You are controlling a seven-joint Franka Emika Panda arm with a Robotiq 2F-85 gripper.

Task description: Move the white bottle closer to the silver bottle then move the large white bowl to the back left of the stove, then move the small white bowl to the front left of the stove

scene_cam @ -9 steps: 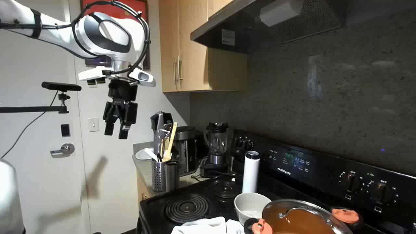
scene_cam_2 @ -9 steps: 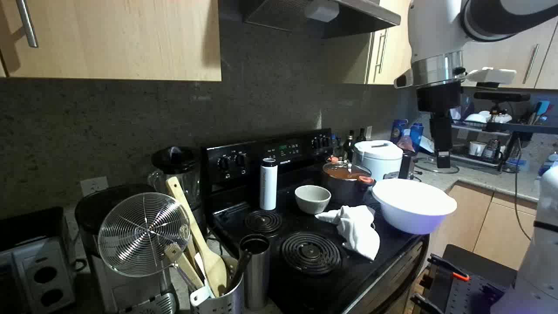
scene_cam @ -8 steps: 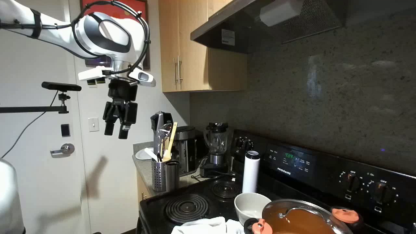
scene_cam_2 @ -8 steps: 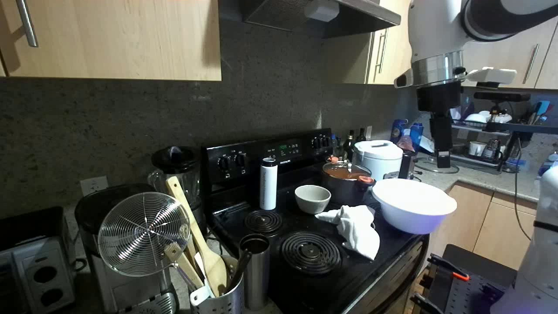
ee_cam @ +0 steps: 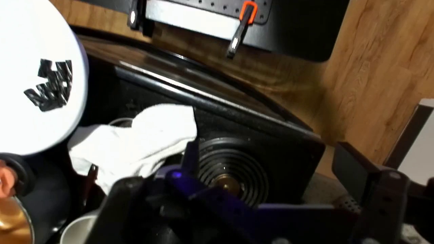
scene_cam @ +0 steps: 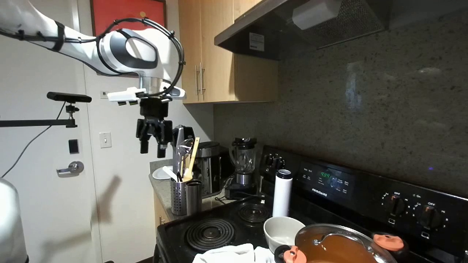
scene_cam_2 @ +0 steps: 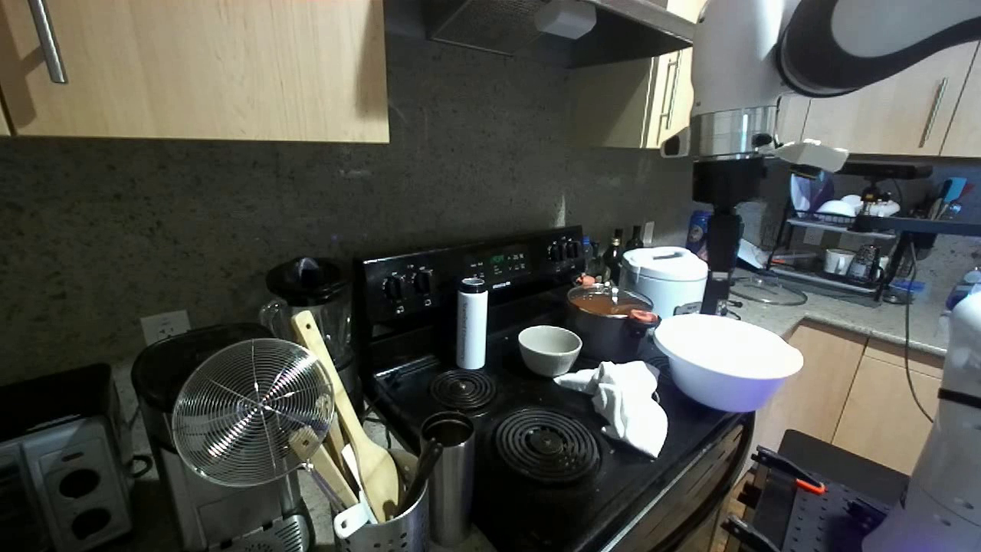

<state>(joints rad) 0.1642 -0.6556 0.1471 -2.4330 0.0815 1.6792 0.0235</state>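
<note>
Hovering empty with gripper (scene_cam: pixel 153 149) spread; apparently on the bottle step.
Calls next, probably, for lowering toward the white bottle (scene_cam: pixel 282 193), upright, lower than the gripper and well apart, then moving it toward the probable silver bottle (scene_cam: pixel 193 199), also lower.

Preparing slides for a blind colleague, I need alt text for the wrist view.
The robot's open fingers span the foreground, holding nothing; between them shows a coil burner of the black stove. A white cloth lies left of the burner, with parts of the large white bowl at upper left and of a pot and the small white bowl at lower left.
</note>
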